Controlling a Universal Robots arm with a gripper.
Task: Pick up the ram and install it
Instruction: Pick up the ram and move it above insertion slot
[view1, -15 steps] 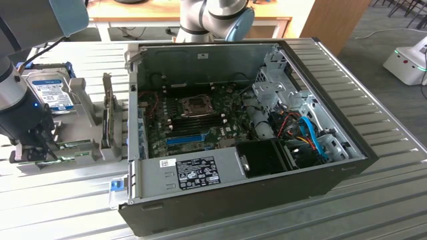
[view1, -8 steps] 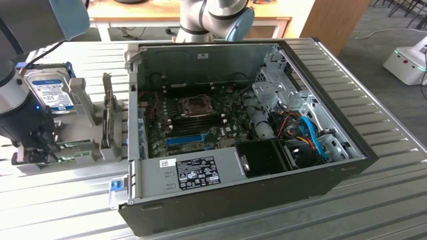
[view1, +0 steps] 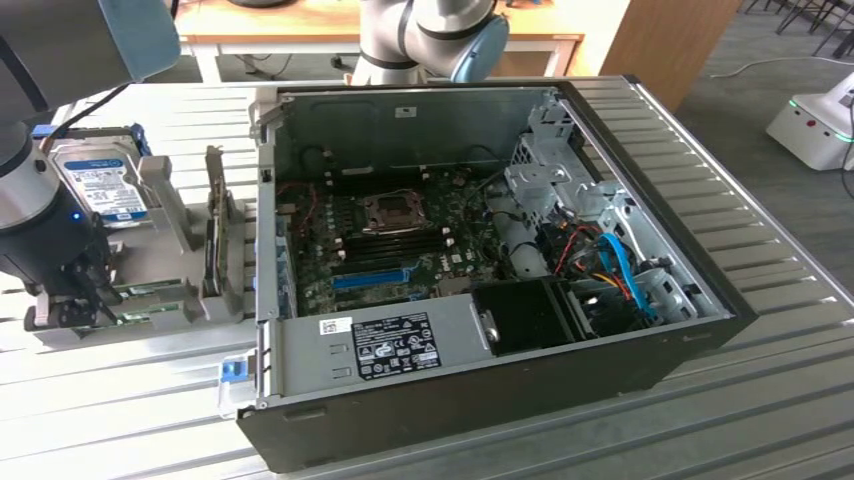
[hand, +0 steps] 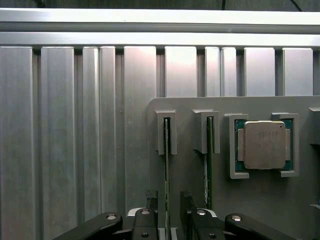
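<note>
Tool (hand: 167, 196) released, jaws straddling ram (hand: 166, 165) edge-on in holder (hand: 186, 167), at 9 o'clock of case (view1: 641, 380) in exterior view. Ram best centred, neighbouring stick (hand: 209, 150) left untouched.

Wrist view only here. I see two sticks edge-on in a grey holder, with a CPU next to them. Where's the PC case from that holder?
Observer: The open case sits to the exterior view's right of the holder, and both are on one slatted metal table.
Operator: Board exposed?
Observer: Yes. The side is off and the motherboard faces up, with long dark slots next to the CPU socket.
Operator: Anything else in the holder?
Observer: A hard drive with a blue label stands upright in it, above the gripper in the exterior view.
</note>
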